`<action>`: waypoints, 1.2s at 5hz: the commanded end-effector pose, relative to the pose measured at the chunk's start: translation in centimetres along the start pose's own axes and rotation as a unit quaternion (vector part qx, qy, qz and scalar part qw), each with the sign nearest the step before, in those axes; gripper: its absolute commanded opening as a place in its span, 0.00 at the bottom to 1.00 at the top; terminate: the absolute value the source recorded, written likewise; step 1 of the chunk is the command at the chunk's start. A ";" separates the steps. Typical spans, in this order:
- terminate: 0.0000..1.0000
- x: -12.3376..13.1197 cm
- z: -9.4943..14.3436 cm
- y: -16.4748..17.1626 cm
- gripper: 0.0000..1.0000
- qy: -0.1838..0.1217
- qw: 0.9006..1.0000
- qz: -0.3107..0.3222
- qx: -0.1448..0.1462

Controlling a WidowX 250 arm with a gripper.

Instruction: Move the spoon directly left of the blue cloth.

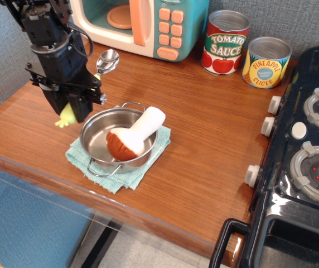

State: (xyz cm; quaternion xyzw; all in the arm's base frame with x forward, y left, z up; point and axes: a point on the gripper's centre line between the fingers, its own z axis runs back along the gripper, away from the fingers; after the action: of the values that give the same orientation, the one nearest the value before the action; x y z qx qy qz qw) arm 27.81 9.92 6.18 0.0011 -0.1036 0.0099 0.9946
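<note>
The spoon [106,60] has a shiny silver bowl at upper right and a pale yellow-green handle whose tip [66,118] pokes out below the arm. My gripper [76,109] is shut on the spoon's handle and holds it tilted, left of the steel pot [101,139]. I cannot tell whether the handle tip touches the table. The blue cloth [123,176] lies under the pot near the table's front edge. The middle of the spoon is hidden behind the gripper.
A plush mushroom [133,137] lies in the pot. A toy microwave [165,25] stands at the back, with a tomato sauce can [225,42] and a pineapple can [266,62] beside it. A black toy stove [310,139] fills the right side.
</note>
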 end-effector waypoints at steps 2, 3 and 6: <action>0.00 -0.1 -1.7 4.0 0.00 0.032 0.998 0.038 0.034; 0.00 0.3 -2.8 4.2 0.00 0.040 0.999 -0.006 0.009; 0.00 -0.4 0.0 3.1 1.00 -0.030 0.997 -0.060 0.028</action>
State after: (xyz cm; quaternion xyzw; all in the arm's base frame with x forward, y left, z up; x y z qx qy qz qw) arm 28.04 12.72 4.96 0.0223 -0.1132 -0.0409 0.9925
